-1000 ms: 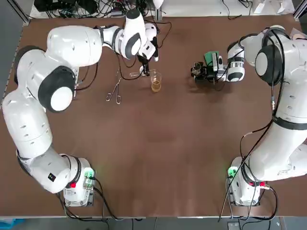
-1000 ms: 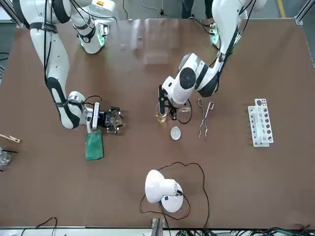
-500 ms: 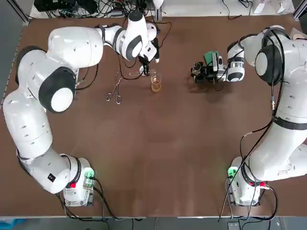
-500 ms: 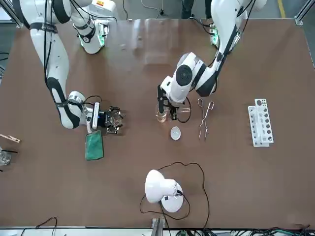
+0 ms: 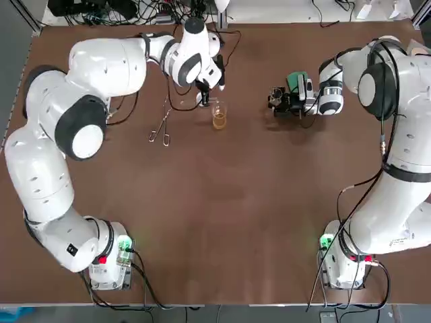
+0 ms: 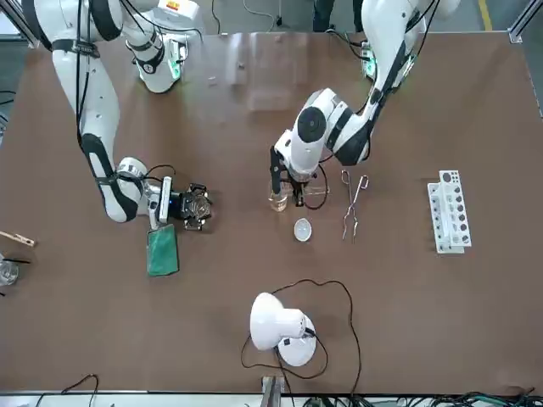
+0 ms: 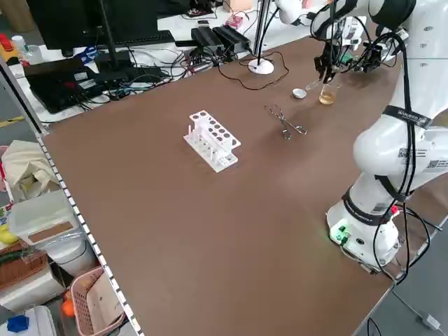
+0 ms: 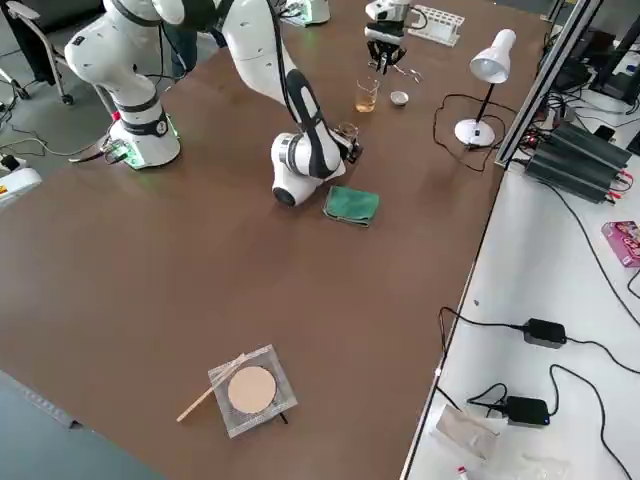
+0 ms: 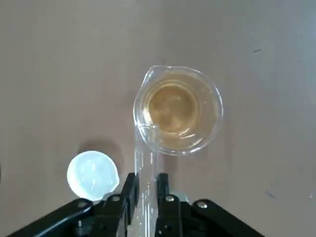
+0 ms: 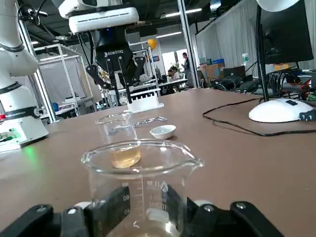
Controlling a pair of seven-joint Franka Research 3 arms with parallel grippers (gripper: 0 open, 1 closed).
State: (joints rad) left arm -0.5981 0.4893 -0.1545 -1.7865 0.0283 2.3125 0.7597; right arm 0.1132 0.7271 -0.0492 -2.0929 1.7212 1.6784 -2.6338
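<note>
**Left gripper.** The left gripper (image 6: 284, 181) hangs above and just to one side of the beaker (image 6: 277, 201), fingers pointing down. Its fingers (image 9: 130, 190) are clenched on a glass tube (image 9: 145, 160).

**Glass tube.** The tube is clear, thin-walled and straight. No contents can be made out in it. It runs out from between the fingers, and its free end lies over the beaker's rim, well round from the pouring lip. Whether the tube touches the rim cannot be told.

**Beaker.** The beaker is a small, clear glass vessel with a round rim and one pouring lip. It stands upright on the table (image 5: 222, 222) and holds a shallow layer of amber liquid.

**Right gripper.** The right gripper (image 5: 277, 101) lies low over the table, well apart from the beaker on the robot's right. Its fingers grasp a second beaker (image 10: 143, 170) by the lower wall. This one is also clear glass, with printed graduation marks and a pouring lip. It stands upright, and its base is hidden by the fingers.

**Things about the beaker.**
- A small white dish (image 9: 93, 173) sits just beside the beaker, on the side away from the robot.
- Metal tongs (image 5: 161, 128) lie near the beaker on the robot's left.
- A white tube rack (image 6: 448, 210) stands farther out beyond the tongs.
- A green cloth (image 6: 163, 249) lies beside the right gripper.
- A white desk lamp (image 6: 276, 326) stands at the far edge, beyond the dish.
</note>
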